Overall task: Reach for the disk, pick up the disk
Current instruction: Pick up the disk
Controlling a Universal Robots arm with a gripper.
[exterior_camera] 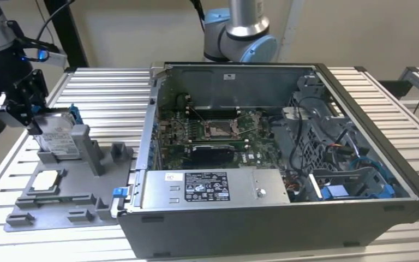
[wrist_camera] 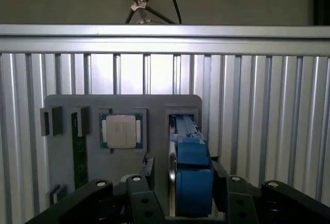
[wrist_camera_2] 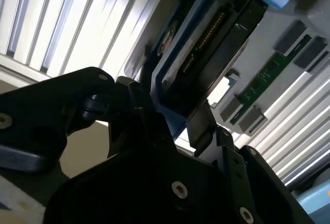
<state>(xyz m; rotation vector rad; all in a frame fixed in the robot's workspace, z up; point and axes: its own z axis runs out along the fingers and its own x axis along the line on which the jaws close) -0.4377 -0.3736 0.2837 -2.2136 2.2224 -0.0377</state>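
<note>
"Two fingers are spread, one on each side of the disk," the first technician said. "In the first wrist view the gripper straddles its blue-framed end. A strip of grey shows between one finger and the bracket, so the jaws are open, not clamped."

"Where does it stand?" asked the second.

"On edge in a slot of the grey fixture tray, on the slatted aluminium table. That is toward the exterior view's left, well apart from the open computer case. It looks not yet lifted."

"How would it handle?"

"Probably dense for its bulk. It is a rigid metal slab, silver-grey with a white label, and nothing on it flexes. The bare metal faces look smooth and could slip, so the blue plastic bracket along the edges seems the kinder purchase. The second wrist view shows a row of connector pins on the end face, which the pads should keep off. It likely dislikes knocks, so a square hold across the two broad flanks suits it."

"And its neighbours?"

"A small square chip with a pale matte lid lies flat in the next recess. A thin green memory strip lies beyond that."
</note>
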